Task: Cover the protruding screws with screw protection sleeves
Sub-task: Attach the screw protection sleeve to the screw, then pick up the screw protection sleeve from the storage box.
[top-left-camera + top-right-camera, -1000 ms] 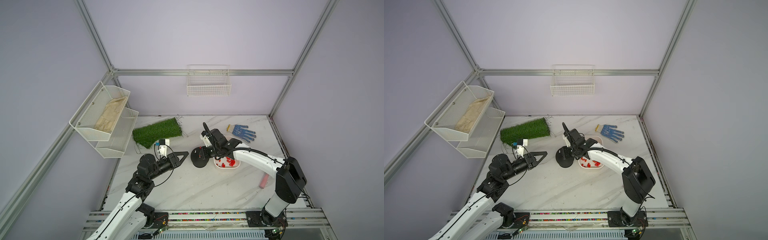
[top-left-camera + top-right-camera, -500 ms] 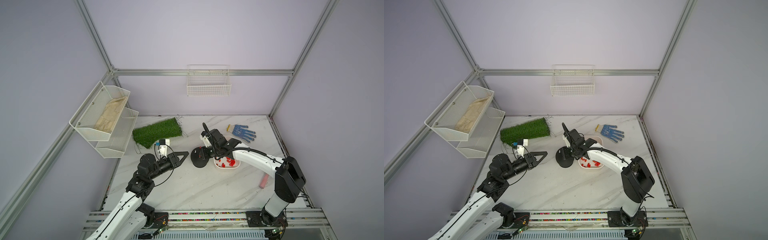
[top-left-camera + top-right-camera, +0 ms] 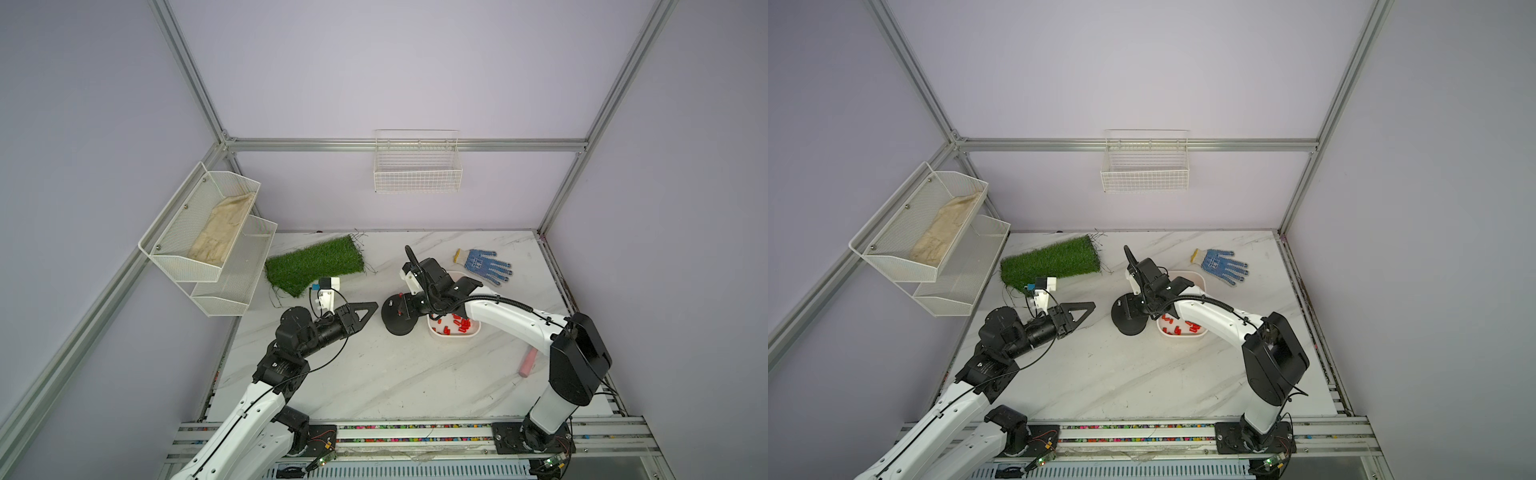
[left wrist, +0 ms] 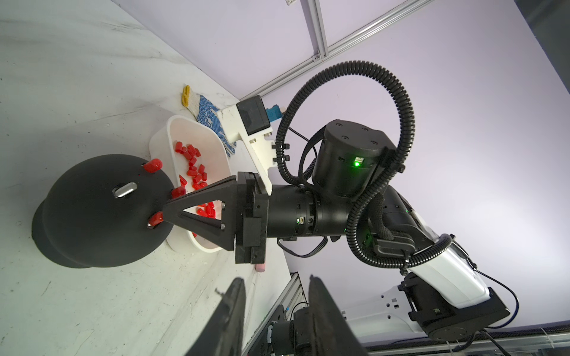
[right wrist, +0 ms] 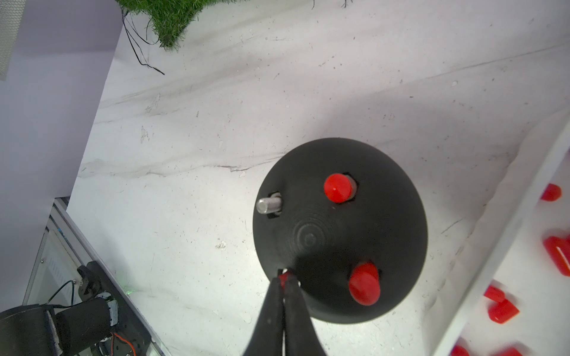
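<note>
table [image 3: 395,374] | grass mat [image 3: 316,266] | black base [image 3: 397,322] | tray [image 3: 455,336] | glove [image 3: 484,266] | pink cylinder [image 3: 528,363]

Left arm stretched low and forward, left gripper [image 3: 371,306] held level, jaws partly apart and empty – right arm bent at the elbow, reaching across, wrist angled down, right gripper [image 5: 285,278] nearly closed, tips pinching a red sleeve [image 5: 282,278]
</note>
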Motion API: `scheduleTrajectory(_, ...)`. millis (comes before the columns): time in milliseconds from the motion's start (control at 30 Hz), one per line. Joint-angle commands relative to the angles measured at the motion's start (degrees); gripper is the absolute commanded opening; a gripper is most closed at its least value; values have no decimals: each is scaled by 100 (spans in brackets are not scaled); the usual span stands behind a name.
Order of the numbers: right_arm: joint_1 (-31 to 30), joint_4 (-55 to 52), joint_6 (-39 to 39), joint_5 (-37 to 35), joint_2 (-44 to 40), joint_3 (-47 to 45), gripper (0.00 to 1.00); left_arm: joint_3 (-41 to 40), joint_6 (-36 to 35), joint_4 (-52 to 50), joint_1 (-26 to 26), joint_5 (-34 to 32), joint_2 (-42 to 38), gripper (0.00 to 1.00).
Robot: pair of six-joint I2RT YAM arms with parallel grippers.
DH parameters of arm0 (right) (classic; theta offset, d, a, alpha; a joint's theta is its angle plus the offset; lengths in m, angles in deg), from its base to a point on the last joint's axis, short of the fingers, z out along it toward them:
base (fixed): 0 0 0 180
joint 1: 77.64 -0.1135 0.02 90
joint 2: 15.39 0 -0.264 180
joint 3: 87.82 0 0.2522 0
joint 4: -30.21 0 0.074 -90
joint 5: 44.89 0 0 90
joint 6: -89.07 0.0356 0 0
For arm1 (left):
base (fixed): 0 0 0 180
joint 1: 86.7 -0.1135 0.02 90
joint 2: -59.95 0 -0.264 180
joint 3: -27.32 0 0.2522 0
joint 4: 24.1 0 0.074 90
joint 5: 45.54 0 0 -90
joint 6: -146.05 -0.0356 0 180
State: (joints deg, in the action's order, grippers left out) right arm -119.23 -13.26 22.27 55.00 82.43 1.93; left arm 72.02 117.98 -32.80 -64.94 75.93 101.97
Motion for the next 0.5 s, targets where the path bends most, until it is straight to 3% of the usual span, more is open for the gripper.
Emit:
scheduleTrajectory(0,19,-144,-38,-127,-55,193,11,-164,-14,213,-40,62,-11,36)
scheduleTrajectory(233,19,-226,43,-295,-467,492,23,-91,-80,42,-40,9,49,37)
scheduleTrajectory(467,387,-184,85,-564,-1154,122,22,278,-425,-834,-42,-117,302,37)
